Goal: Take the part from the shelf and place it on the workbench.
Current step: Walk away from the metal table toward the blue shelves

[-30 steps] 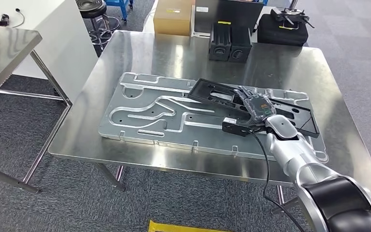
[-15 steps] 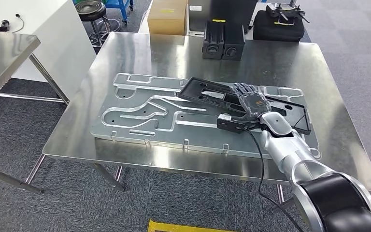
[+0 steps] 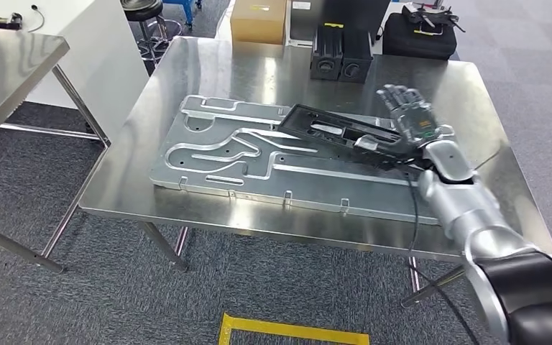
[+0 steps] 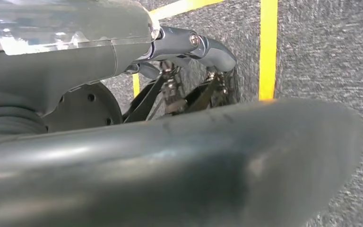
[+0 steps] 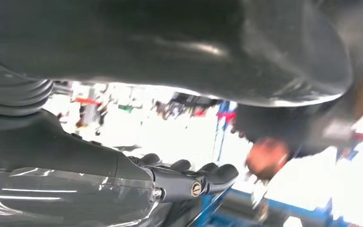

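While the black part (image 3: 345, 133) lies flat on the grey metal plate (image 3: 259, 162) that covers much of the steel workbench (image 3: 215, 79), the right hand (image 3: 410, 118) is raised just above the part's right end with its palm facing down and its dark fingers (image 3: 395, 97) spread and pointing toward the far side of the bench. Nothing is in that hand: the fingers stand apart and clear of the part, which stretches away to the left of them, from just under the wrist to about the middle of the plate. In the head view I cannot tell whether the heel of the hand brushes the part's right end or hangs just over it. A black cable (image 3: 411, 215) runs from the wrist down along the silver forearm.

At the far edge of the bench stand two black boxes (image 3: 341, 52) side by side, with a cardboard box (image 3: 259, 20) to their left and a black case (image 3: 418, 36) to their right.

In the left wrist view the left hand (image 4: 189, 52) hangs over grey carpet with yellow floor tape (image 4: 268, 47); whether its fingers are apart or curled, I cannot tell.
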You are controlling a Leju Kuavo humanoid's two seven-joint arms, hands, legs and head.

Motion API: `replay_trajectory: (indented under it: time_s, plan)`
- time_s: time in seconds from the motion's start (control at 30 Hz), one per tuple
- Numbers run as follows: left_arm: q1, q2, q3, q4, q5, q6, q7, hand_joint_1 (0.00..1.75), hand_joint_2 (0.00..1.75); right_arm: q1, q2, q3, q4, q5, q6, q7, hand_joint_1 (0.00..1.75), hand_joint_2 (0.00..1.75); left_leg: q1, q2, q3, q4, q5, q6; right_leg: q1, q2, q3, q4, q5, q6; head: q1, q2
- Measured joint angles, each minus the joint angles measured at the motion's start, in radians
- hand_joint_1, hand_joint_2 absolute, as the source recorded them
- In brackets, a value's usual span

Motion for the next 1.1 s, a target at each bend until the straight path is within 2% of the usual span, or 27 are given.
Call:
replay_trajectory:
  time_s: [0.07,0.1,0.17,0.23,0.27,0.3,0.37,0.4,0.43,0.47,0.5,0.53,0.57,0.6,0.63,0.67,0.73,0.77,0.8,0.87,0.9,0.93,0.97,1.0,1.03,1.07,1.1]
  plan:
    - [0.000,-0.002,0.004,0.000,0.000,0.004,0.000,0.00,0.00,0.038,-0.095,-0.054,-0.137,-0.069,0.005,-0.013,0.00,0.00,-0.001,-0.007,-0.014,0.012,0.005,-0.010,0.002,-0.003,0.076,-0.126,0.027,-0.002,0.000,0.000]
    - [0.000,-0.003,0.008,0.000,0.000,0.009,-0.001,0.00,0.00,0.086,-0.144,-0.096,-0.216,-0.106,-0.014,-0.019,0.00,0.00,-0.001,-0.014,-0.017,0.015,0.010,-0.016,0.005,-0.005,0.094,-0.158,0.029,-0.006,0.000,0.000]
    - [0.001,-0.005,0.020,0.000,0.000,0.020,-0.005,0.00,0.00,0.254,-0.216,-0.219,-0.376,-0.176,-0.108,-0.044,0.00,0.00,0.004,-0.031,-0.018,0.011,0.020,-0.029,0.014,-0.014,0.100,-0.169,0.032,-0.022,0.000,0.000]
    - [0.006,-0.006,0.028,0.000,0.000,0.030,-0.007,0.00,0.00,0.464,-0.208,-0.400,-0.527,-0.269,-0.228,-0.124,0.00,0.00,0.010,-0.035,-0.023,0.021,0.003,-0.039,0.016,-0.028,0.100,-0.178,0.042,-0.039,0.000,0.000]
    - [0.008,-0.006,0.031,0.000,0.000,0.033,-0.005,0.00,0.00,0.553,-0.170,-0.503,-0.577,-0.324,-0.268,-0.186,0.00,0.00,0.010,-0.030,-0.031,0.048,-0.029,-0.042,0.015,-0.031,0.094,-0.181,0.049,-0.050,0.000,0.000]
    - [0.009,-0.006,0.032,0.000,0.000,0.036,-0.001,0.00,0.00,0.622,-0.117,-0.617,-0.596,-0.368,-0.289,-0.254,0.00,0.00,0.010,-0.021,-0.044,0.096,-0.077,-0.045,0.015,-0.031,0.084,-0.183,0.058,-0.058,0.000,0.000]
    - [0.007,-0.008,0.033,0.000,0.000,0.038,0.005,0.00,0.00,0.709,-0.015,-0.844,-0.534,-0.358,-0.299,-0.349,0.00,0.00,0.008,-0.011,-0.070,0.220,-0.168,-0.047,0.016,-0.028,0.062,-0.182,0.073,-0.065,0.000,0.000]
    - [0.005,-0.009,0.033,0.000,0.000,0.038,0.008,0.00,0.00,0.738,0.032,-0.977,-0.460,-0.295,-0.294,-0.351,0.00,0.00,0.007,-0.010,-0.074,0.270,-0.187,-0.046,0.018,-0.029,0.052,-0.182,0.081,-0.065,0.000,0.000]
    - [0.004,-0.011,0.033,0.000,0.000,0.037,0.011,0.00,0.00,0.758,0.075,-1.102,-0.372,-0.227,-0.284,-0.314,0.00,0.00,0.006,-0.008,-0.066,0.294,-0.184,-0.043,0.020,-0.031,0.042,-0.181,0.088,-0.065,0.000,0.000]
    - [0.004,-0.012,0.033,0.000,0.000,0.036,0.015,0.00,0.00,0.775,0.120,-1.226,-0.275,-0.177,-0.265,-0.239,0.00,0.00,0.004,-0.007,-0.043,0.288,-0.162,-0.038,0.024,-0.033,0.033,-0.181,0.095,-0.066,0.000,0.000]
    - [0.004,-0.012,0.033,0.000,0.000,0.034,0.021,0.00,0.00,0.786,0.172,-1.334,-0.177,-0.160,-0.244,-0.123,0.00,0.00,0.001,-0.006,-0.003,0.247,-0.130,-0.030,0.029,-0.033,0.024,-0.180,0.103,-0.068,0.000,0.000]
    - [0.004,-0.010,0.033,0.000,0.000,0.032,0.026,0.00,0.00,0.795,0.227,-1.415,-0.090,-0.169,-0.224,0.012,0.00,0.00,-0.004,-0.007,0.050,0.177,-0.110,-0.019,0.033,-0.031,0.017,-0.180,0.111,-0.071,0.000,0.000]
    - [0.004,-0.007,0.032,-0.001,0.000,0.029,0.030,0.00,0.00,0.804,0.286,-1.480,-0.012,-0.183,-0.205,0.147,0.00,0.00,-0.008,-0.008,0.108,0.093,-0.106,-0.007,0.037,-0.025,0.010,-0.180,0.121,-0.073,0.000,0.000]
    - [0.003,-0.004,0.032,-0.001,0.000,0.027,0.034,0.00,0.00,0.812,0.349,-1.527,0.054,-0.190,-0.191,0.258,0.00,0.00,-0.013,-0.007,0.152,0.023,-0.114,-0.002,0.037,-0.018,0.005,-0.180,0.130,-0.073,0.000,0.000]
    - [0.001,-0.001,0.031,-0.002,0.000,0.025,0.037,0.00,0.00,0.818,0.407,-1.560,0.111,-0.189,-0.178,0.332,0.00,0.00,-0.016,-0.006,0.181,-0.027,-0.125,0.002,0.034,-0.009,0.001,-0.181,0.140,-0.071,0.000,0.000]
    - [-0.001,0.002,0.031,-0.002,0.000,0.023,0.040,0.00,0.00,0.822,0.458,-1.582,0.159,-0.185,-0.168,0.371,0.00,0.00,-0.020,-0.003,0.192,-0.053,-0.127,0.002,0.029,-0.001,-0.002,-0.184,0.152,-0.066,0.000,0.000]
    - [-0.009,0.003,0.029,-0.002,0.000,0.021,0.042,0.00,0.00,0.825,0.523,-1.614,0.225,-0.178,-0.158,0.400,0.00,0.00,-0.023,0.005,0.189,-0.076,-0.099,0.003,0.020,0.010,-0.008,-0.190,0.163,-0.056,0.000,0.000]
    - [-0.012,0.004,0.029,-0.002,0.000,0.021,0.042,0.00,0.00,0.825,0.541,-1.629,0.248,-0.168,-0.149,0.409,0.00,0.00,-0.021,0.007,0.183,-0.088,-0.080,0.004,0.019,0.011,-0.012,-0.180,0.142,-0.050,0.000,0.000]
    - [-0.014,0.005,0.028,-0.002,0.000,0.021,0.041,0.00,0.00,0.826,0.553,-1.641,0.267,-0.145,-0.131,0.421,0.00,0.44,-0.018,0.010,0.172,-0.098,-0.061,0.003,0.019,0.011,-0.019,-0.153,0.100,-0.044,0.000,0.000]
    - [-0.014,0.007,0.025,-0.002,0.000,0.024,0.034,0.00,0.00,0.827,0.567,-1.643,0.298,-0.061,-0.067,0.445,0.00,1.31,-0.014,0.013,0.138,-0.100,-0.030,0.001,0.015,0.008,-0.039,-0.045,-0.015,-0.035,0.000,0.000]
    - [-0.012,0.008,0.024,-0.002,0.000,0.026,0.029,0.00,0.00,0.828,0.571,-1.632,0.310,-0.009,-0.028,0.449,0.00,1.75,-0.013,0.015,0.118,-0.096,-0.017,-0.001,0.012,0.007,-0.046,0.017,-0.048,-0.030,0.000,0.000]
    - [-0.012,0.008,0.023,-0.002,0.000,0.029,0.024,0.00,0.00,0.828,0.571,-1.615,0.318,0.038,0.010,0.443,0.00,1.31,-0.012,0.018,0.095,-0.089,-0.004,-0.003,0.009,0.007,-0.046,0.066,-0.051,-0.026,0.000,0.000]
    - [-0.012,0.009,0.022,-0.002,0.000,0.030,0.021,0.00,0.00,0.829,0.572,-1.597,0.325,0.076,0.046,0.430,0.00,0.87,-0.009,0.021,0.071,-0.080,0.008,-0.007,0.007,0.007,-0.034,0.088,-0.029,-0.021,0.000,0.000]
    - [-0.012,0.008,0.021,-0.002,0.000,0.031,0.018,0.00,0.00,0.829,0.571,-1.577,0.330,0.104,0.084,0.408,0.00,0.44,-0.005,0.022,0.045,-0.069,0.018,-0.012,0.004,0.006,-0.006,0.078,0.006,-0.015,0.000,0.000]
    - [-0.013,0.009,0.019,-0.002,0.000,0.030,0.017,0.00,0.00,0.828,0.570,-1.557,0.334,0.125,0.122,0.383,0.00,0.00,-0.002,0.022,0.020,-0.054,0.027,-0.018,0.000,0.006,0.041,0.033,0.031,-0.009,0.000,0.000]
    - [-0.014,0.009,0.016,-0.002,0.000,0.027,0.016,0.00,0.00,0.826,0.569,-1.538,0.337,0.139,0.159,0.359,0.00,0.00,0.000,0.022,-0.002,-0.038,0.034,-0.024,-0.003,0.007,0.100,-0.042,0.028,-0.004,0.000,0.000]
    - [-0.015,0.009,0.012,-0.003,0.000,0.024,0.016,0.00,0.00,0.825,0.568,-1.520,0.340,0.151,0.192,0.339,0.00,0.00,0.001,0.021,-0.018,-0.025,0.041,-0.031,-0.003,0.007,0.155,-0.118,0.007,-0.007,0.000,0.000]
